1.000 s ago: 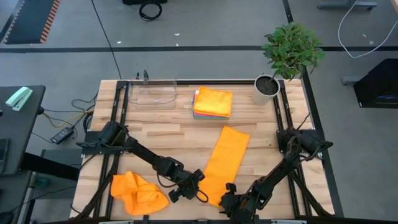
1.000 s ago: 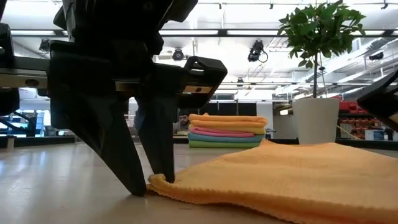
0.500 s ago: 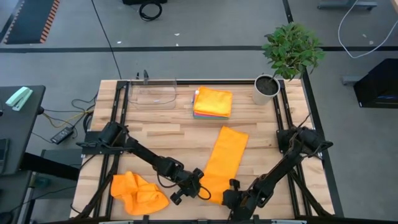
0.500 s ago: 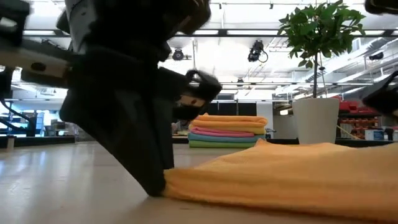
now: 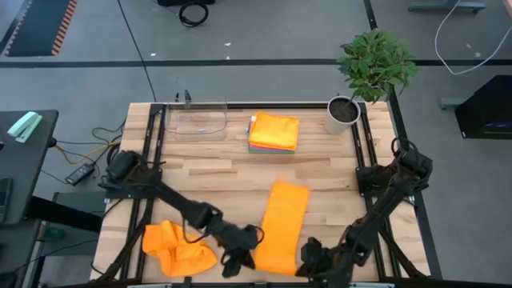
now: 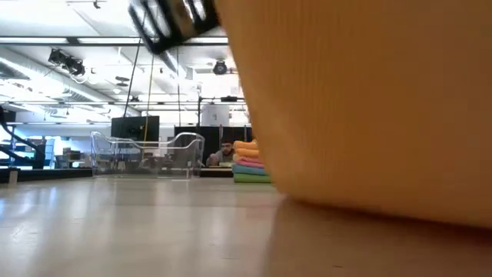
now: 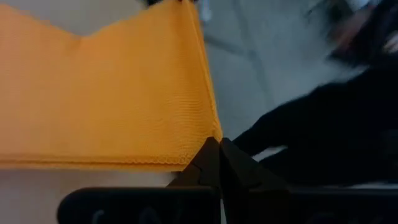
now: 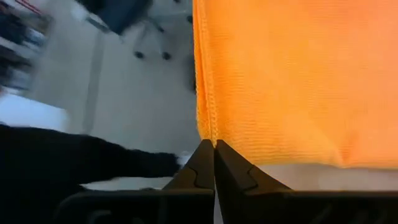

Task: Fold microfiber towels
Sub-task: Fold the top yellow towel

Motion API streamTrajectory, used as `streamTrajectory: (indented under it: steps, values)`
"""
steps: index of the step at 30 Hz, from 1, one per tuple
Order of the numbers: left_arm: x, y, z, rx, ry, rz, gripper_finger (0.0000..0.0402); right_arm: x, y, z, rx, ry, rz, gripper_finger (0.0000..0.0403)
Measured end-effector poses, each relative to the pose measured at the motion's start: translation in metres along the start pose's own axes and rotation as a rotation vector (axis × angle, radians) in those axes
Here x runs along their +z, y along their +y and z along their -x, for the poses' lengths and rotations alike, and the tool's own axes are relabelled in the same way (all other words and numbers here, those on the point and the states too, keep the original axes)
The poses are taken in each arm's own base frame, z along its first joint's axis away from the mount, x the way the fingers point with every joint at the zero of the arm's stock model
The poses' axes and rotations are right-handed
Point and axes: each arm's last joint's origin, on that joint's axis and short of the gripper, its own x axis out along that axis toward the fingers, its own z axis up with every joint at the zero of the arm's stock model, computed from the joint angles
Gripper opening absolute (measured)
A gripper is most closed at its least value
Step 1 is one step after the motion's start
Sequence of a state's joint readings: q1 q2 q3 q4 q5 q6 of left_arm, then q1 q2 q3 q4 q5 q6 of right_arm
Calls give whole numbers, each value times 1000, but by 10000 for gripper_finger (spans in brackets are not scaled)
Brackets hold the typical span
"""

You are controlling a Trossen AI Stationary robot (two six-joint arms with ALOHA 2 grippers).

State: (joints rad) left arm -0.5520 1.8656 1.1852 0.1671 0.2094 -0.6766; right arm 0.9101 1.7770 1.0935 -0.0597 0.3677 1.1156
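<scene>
While both grippers pinch its near corners, the orange towel (image 5: 282,226) is a long folded strip at the table's (image 5: 232,172) front centre, long axis running front to back, far end tilted slightly right. Left gripper (image 5: 238,260) and right gripper (image 5: 314,254) are each closed on the cloth, confirmed in wrist views. Only the high view shows the crumpled towel (image 5: 178,249) front-left; the low view is mostly blocked by lifted cloth

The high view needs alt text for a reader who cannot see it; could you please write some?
Both grippers, left and right, hold the near corners of an orange towel on a wooden table. A crumpled orange towel lies left; folded towels, a clear tray and a potted plant line the far edge.
</scene>
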Motion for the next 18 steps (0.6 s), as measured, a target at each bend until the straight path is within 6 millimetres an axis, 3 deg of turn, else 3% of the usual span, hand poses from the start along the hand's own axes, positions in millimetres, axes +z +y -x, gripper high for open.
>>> streamTrajectory:
  steps: [5, 8, 11, 18]
  values:
    - [-10, -37, -6, 10, -112, 130, 3, -14, 16, 9, 59, -93, -79, 4]
    - [-4, -39, -5, 114, -164, 179, 2, -13, 13, 18, -5, -127, -63, 4]
    - [9, -22, 1, 276, -166, 203, 1, 2, -4, 26, -147, -116, -54, 4]
    - [41, 42, 23, 526, -118, 140, 1, 56, -63, 37, -528, -54, -4, 4]
